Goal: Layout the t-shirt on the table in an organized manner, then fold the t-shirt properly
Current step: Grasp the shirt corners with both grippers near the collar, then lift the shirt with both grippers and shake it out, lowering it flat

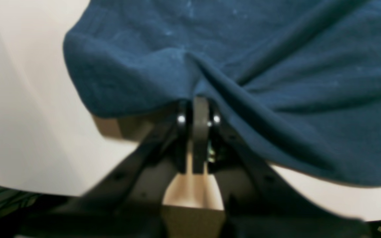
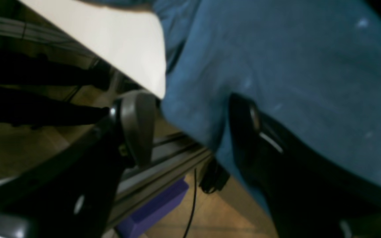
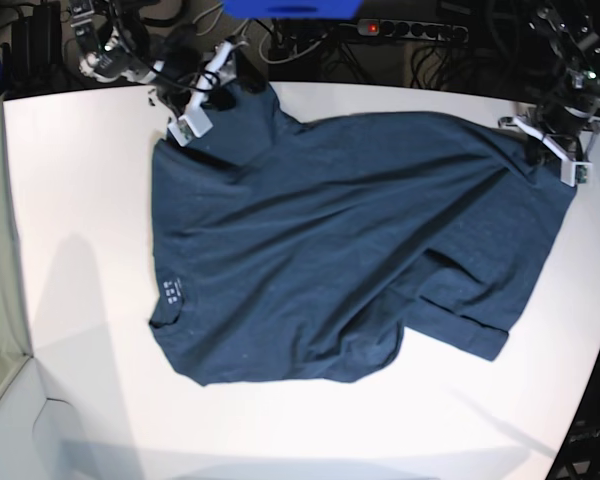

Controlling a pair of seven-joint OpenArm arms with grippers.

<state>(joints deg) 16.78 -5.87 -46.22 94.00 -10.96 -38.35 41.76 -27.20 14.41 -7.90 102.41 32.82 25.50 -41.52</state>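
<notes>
The dark navy t-shirt [image 3: 330, 250] lies spread but wrinkled on the white table [image 3: 80, 230], its white neck label [image 3: 173, 291] at the left. My left gripper [image 1: 198, 102] is shut on a pinch of the shirt's edge [image 1: 210, 66] just above the table; in the base view it [image 3: 558, 148] is at the shirt's far right corner. My right gripper [image 2: 192, 115] is at the table's edge with its jaws apart and a fold of the shirt [image 2: 276, 66] hanging between its fingers [image 2: 137, 125]. In the base view it [image 3: 192, 112] is at the shirt's far left corner.
A power strip [image 3: 410, 30] and cables lie behind the table's far edge. The table's edge curves in at the right [image 3: 595, 350]. Below the table edge, the right wrist view shows a metal rail [image 2: 164, 158] and a purple block [image 2: 154, 208] on the floor.
</notes>
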